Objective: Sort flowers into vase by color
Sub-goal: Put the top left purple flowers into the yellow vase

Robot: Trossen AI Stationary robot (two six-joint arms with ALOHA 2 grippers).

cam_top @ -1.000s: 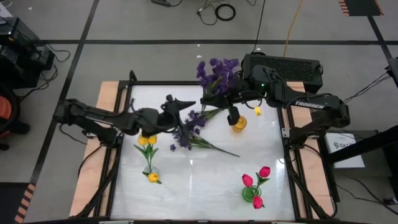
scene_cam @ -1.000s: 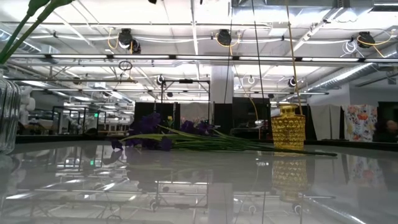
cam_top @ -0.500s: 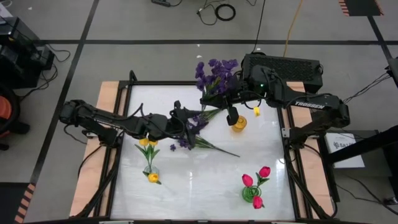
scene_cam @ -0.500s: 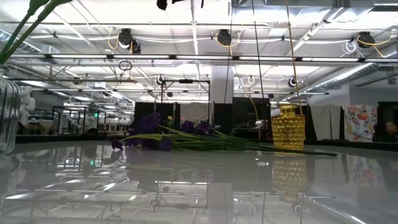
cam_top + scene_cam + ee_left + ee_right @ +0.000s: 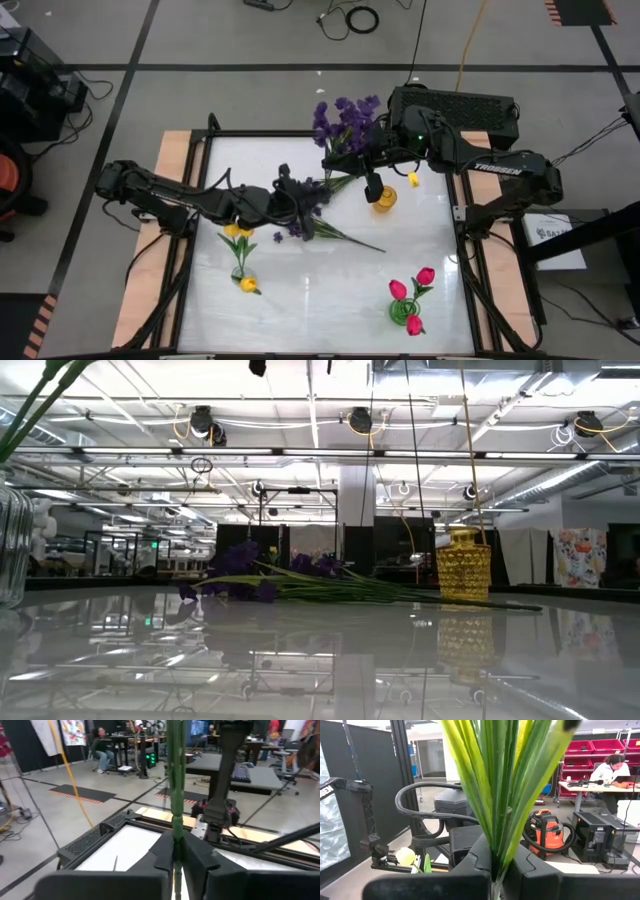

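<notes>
Several purple sprigs [image 5: 296, 226] [image 5: 250, 575] lie flat on the white table, their green stems trailing toward the near right. My left gripper [image 5: 300, 198] [image 5: 175, 857] sits over them, shut on one green stem. To the left of and beyond the yellow vase [image 5: 384, 198] [image 5: 463, 565], my right gripper [image 5: 372, 186] [image 5: 495, 865] is shut on a purple bunch [image 5: 345, 118] whose blossoms reach past the table's far edge. The low view shows neither gripper at the sprigs. My left gripper pinches a single green stem [image 5: 175, 837] between its two fingers. The stem stands upright across the fingers. Its blossom end is out of the left wrist view. My right gripper pinches a bundle of several green stems and leaves [image 5: 496, 832] between its two fingers, at the bunch's lower part. The purple blossoms [image 5: 345, 118] stick out on the far side, lifted clear of the table.
Yellow tulips [image 5: 237, 229] stand in a clear vase [image 5: 244, 278] [image 5: 10, 550] at the near left. Pink tulips [image 5: 425, 275] stand in a green vase [image 5: 402, 312] at the near right. Wooden rails [image 5: 170, 200] and a dark frame edge the table.
My left gripper has reached toward the table's right and near side, high above the lying purple sprigs, and has shut on a stem. The sprigs lie where they did. My right gripper has held the purple bunch still, to the left of and beyond the yellow vase.
</notes>
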